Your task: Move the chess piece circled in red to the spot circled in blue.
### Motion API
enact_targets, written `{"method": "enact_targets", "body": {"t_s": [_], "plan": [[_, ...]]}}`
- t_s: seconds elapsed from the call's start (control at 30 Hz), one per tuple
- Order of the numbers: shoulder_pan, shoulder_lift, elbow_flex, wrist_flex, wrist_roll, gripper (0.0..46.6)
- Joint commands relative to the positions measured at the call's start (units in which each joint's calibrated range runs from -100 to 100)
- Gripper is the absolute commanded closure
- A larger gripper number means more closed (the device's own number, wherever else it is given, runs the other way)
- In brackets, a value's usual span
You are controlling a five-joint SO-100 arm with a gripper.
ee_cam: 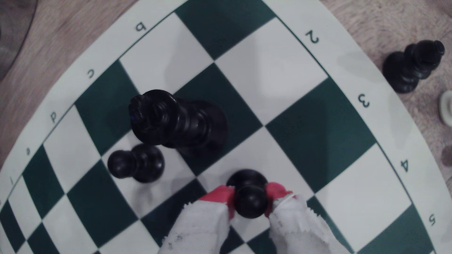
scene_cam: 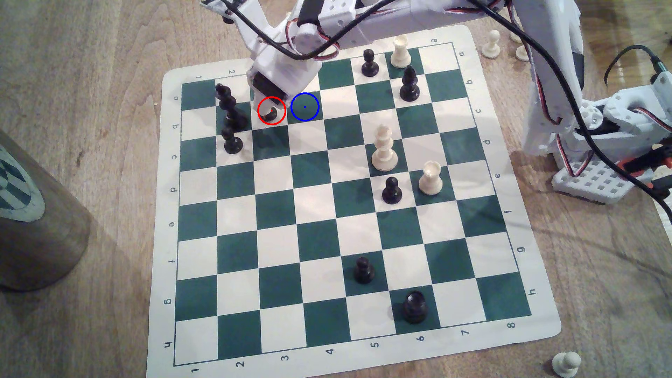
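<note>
Hand: where the white arm [scene_cam: 363, 18] reached in from the exterior view's right and bent down over the far left corner of the board [scene_cam: 338, 203], the hand [ee_cam: 250, 199] pointed almost straight down, its cloth-wrapped fingers [ee_cam: 208, 219] ending in red pads [ee_cam: 217, 194].
Grip: clenched on the chess piece [ee_cam: 250, 199], one red pad touching each side of its neck, just under the ball head.
Chess piece: a small glossy black pawn with a round head and a wide round base; in the exterior view its base [scene_cam: 270, 115] showed inside the red ring [scene_cam: 271, 111], on a white square, the upper part hidden by the hand.
Lift: whether the base touched the board or hung just above it could not be told.
Spot: a dark green square [scene_cam: 304, 107] with a blue ring and centre dot, just beside the red ring on the exterior view's right, with nothing standing on it.
Neighbours: a tall black piece [ee_cam: 176, 122] and another black pawn [ee_cam: 137, 162] stood near the hand, apart from it.
Surface: pale wood [scene_cam: 91, 109] under the board.
</note>
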Motion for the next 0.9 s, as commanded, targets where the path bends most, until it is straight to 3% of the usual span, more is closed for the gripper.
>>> {"method": "enact_targets", "body": {"t_s": [0.0, 0.2, 0.53, 0.87], "plan": [[1.51, -9.05, -2.65, -0.74, -0.24, 46.4], [1.82, -20.51, 1.97, 2.7, 0.29, 46.4], [-0.68, -38.42, 21.19, 3.68, 1.9, 46.4], [0.57, -30.87, 28.9, -4.34, 3.13, 46.4]]}}
